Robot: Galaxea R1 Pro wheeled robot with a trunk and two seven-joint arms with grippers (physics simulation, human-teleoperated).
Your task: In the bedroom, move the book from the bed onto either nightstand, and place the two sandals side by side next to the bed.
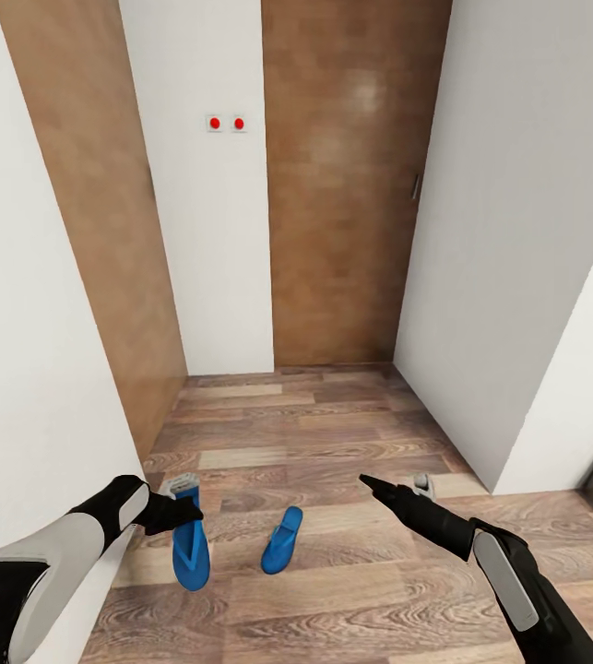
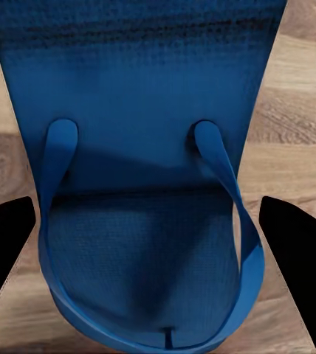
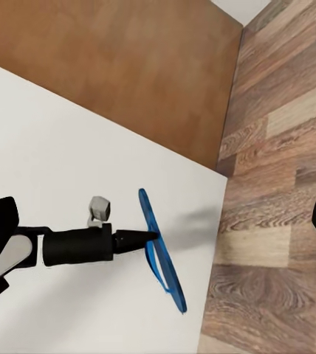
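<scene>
Above the wood floor (image 1: 333, 443), left pincer (image 1: 178, 510) grips one sandal (image 1: 189, 549).

White walls (image 1: 517, 231) enclose a narrow alcove with a wood-plank floor (image 1: 314, 433). A brown wood door (image 1: 347, 203) stands at the far end, a second brown panel (image 1: 93, 221) at left. Two red-dotted switches (image 1: 226, 123) sit on the back wall.

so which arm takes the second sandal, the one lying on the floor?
Right, probably. The left tool appears to hold one blue sandal, seen edge-on off the floor in the right wrist view. The right tool looks empty, and the other sandal lies on the floor between both arms.
</scene>
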